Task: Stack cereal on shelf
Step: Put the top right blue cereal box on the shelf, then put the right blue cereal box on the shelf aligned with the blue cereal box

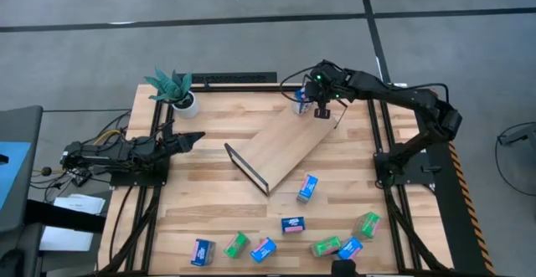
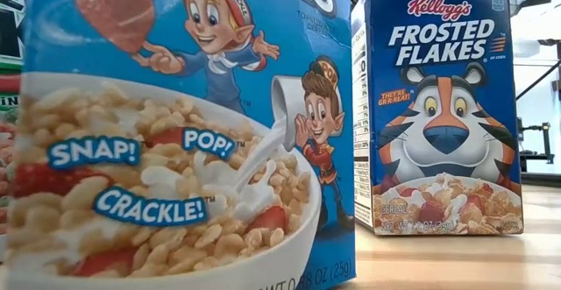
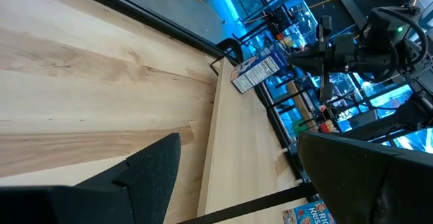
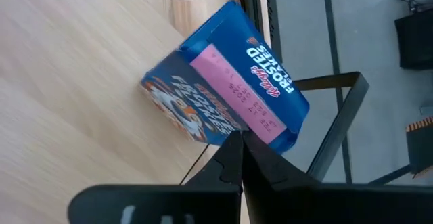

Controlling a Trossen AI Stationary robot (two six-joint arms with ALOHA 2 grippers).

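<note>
The shelf [image 1: 289, 147] is a long light-wood board lying slantwise on the table's middle, with black wire frame ends. One blue Frosted Flakes box [image 4: 226, 92] rests on its far end [image 1: 300, 101], beside the wire frame. My right gripper [image 1: 322, 111] is shut and hovers over that end, its tips [image 4: 240, 139] at the box's edge. My left gripper [image 1: 194, 136] is open near the table's left edge, pointing at the shelf [image 3: 243, 149]. Several blue and green boxes [image 1: 292, 224] lie along the near edge. Two of them [image 2: 175, 132], [image 2: 443, 106] stand upright before the low camera. My right gripper's shut fingertips [image 4: 233, 149] come from above at the edge of the box's pink-panelled face [image 4: 260, 126]. I cannot tell whether they touch it. The box sits on the shelf board, not lifted.
A potted plant in a white pot [image 1: 177, 91] stands at the table's far left corner. One blue box [image 1: 307, 187] lies just right of the shelf's near end. Bare tabletop [image 1: 201, 202] lies between the shelf and the left arm.
</note>
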